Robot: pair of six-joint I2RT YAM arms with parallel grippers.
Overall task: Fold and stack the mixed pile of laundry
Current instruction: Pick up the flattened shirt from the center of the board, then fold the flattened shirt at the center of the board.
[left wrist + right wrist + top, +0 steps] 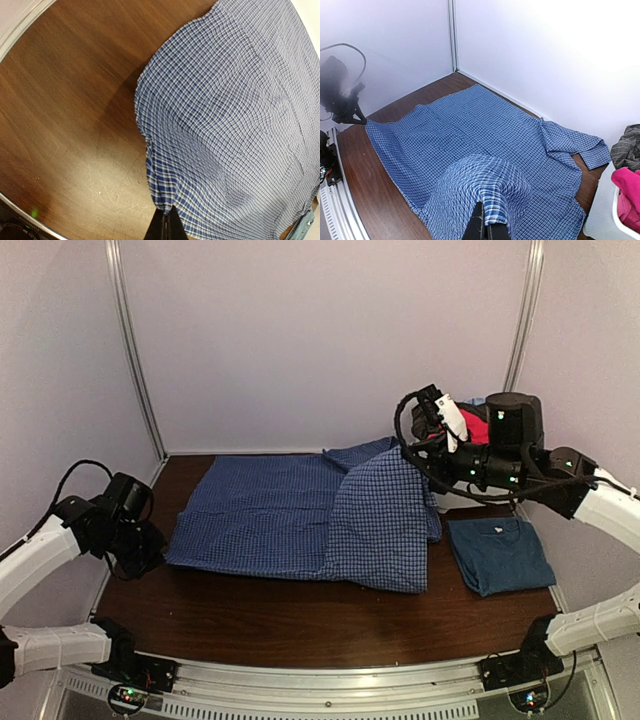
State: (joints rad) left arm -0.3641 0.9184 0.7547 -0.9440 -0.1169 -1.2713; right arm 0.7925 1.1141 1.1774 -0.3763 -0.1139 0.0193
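One blue-checked shirt [300, 510], half folded, pinched by left end effector [166, 226] and right end effector [487, 226].

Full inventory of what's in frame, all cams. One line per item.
checked shirt: 1, blue-and-white, spread across the table, right part lifted and folded over
T-shirt: 1, dark blue, folded, right side of the table
pink garment: 1, pink, in the bin
striped garment: 1, dark grey, beside the pink one
bin: 1, white, back right corner
table: 1, dark brown wood
left arm: 1, white and black, left edge
right arm: 1, white and black, right side
left gripper: 1, black, shut on the shirt's left corner
right gripper: 1, black, shut on the raised shirt fold
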